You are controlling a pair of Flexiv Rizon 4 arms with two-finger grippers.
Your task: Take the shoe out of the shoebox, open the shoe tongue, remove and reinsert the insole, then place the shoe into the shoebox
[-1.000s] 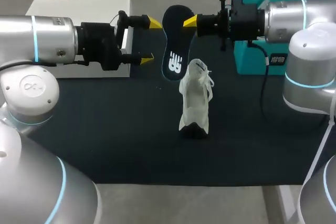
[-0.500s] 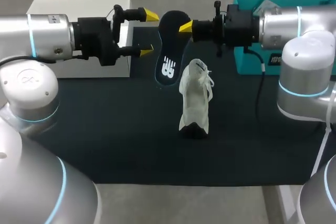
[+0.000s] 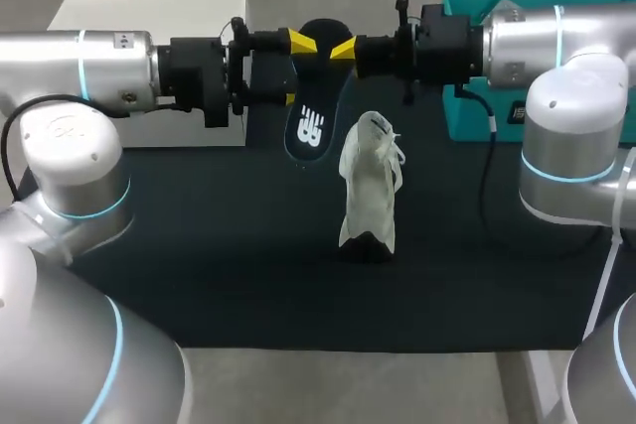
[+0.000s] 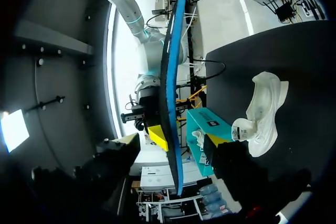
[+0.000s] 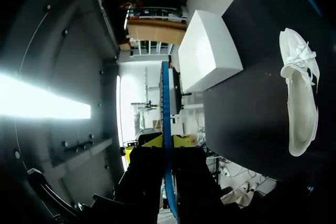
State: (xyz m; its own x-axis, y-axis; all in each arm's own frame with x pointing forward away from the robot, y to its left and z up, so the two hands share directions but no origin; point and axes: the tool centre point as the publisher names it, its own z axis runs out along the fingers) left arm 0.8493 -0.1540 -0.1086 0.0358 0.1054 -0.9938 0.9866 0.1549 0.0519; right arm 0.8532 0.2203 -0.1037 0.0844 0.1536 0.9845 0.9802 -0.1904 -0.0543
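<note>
While aloft, insole [image 3: 310,121] between box [image 3: 149,12], shoebox [image 3: 463,122].

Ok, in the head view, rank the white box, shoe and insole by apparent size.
1. White box, largest, though partly hidden.
2. Shoe and insole look alike; the insole hangs nearer the camera, so unranked.

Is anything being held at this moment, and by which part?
The dark insole, pinched near its raised end in the jaws of the right gripper. The left gripper is open around it, not gripping.
</note>
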